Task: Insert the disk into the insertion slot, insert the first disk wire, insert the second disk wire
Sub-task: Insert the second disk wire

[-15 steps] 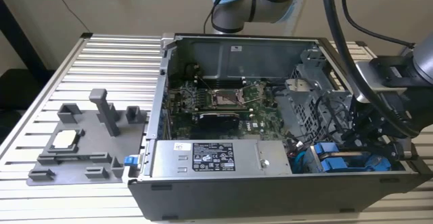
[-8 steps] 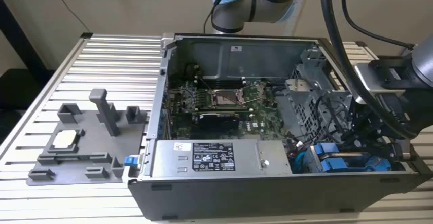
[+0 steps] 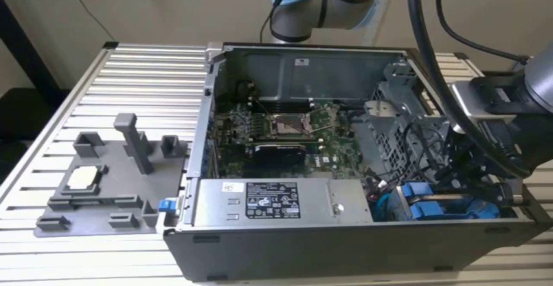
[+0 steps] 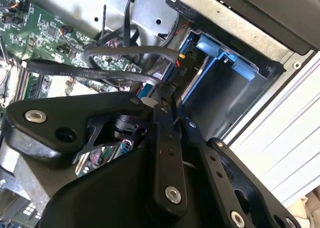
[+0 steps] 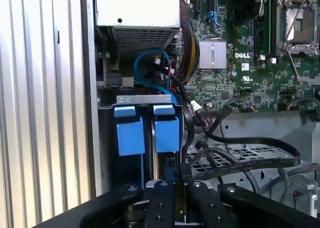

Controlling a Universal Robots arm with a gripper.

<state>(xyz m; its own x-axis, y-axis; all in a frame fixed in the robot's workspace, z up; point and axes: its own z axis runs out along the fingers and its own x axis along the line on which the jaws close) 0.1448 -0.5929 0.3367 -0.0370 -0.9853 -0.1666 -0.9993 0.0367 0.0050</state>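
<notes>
The arm is reaching into the open computer case [image 3: 285,169], which is lying on its side on the slatted desk [image 3: 129,92] so that its inside is facing upward and is easy to reach from above. In the exterior view the wrist is hanging over the corner of the case at that view's right, where two blue handles [image 3: 432,205] are showing.

In the first wrist view the two blue handles are standing side by side in the grey drive cage [image 5: 145,100]. The disk [image 5: 166,130] is, in my judgement, the one directly in line with the end effector [image 5: 175,188]; it is sitting deep in the insertion slot [image 5: 159,160], so the first step seems done. I cannot be fully sure which of the two drives is the task's one.

The end effector's fingers [image 4: 167,138] are lying close together, and something thin seems to be between them near the black cables [image 4: 100,72], but I cannot tell whether they are clamped on a cable plug or only closed. The cables are curving loosely over the grey perforated metal beside the green motherboard [image 5: 225,62] toward the cage, probably because their plugs belong at the drives' ends.
</notes>
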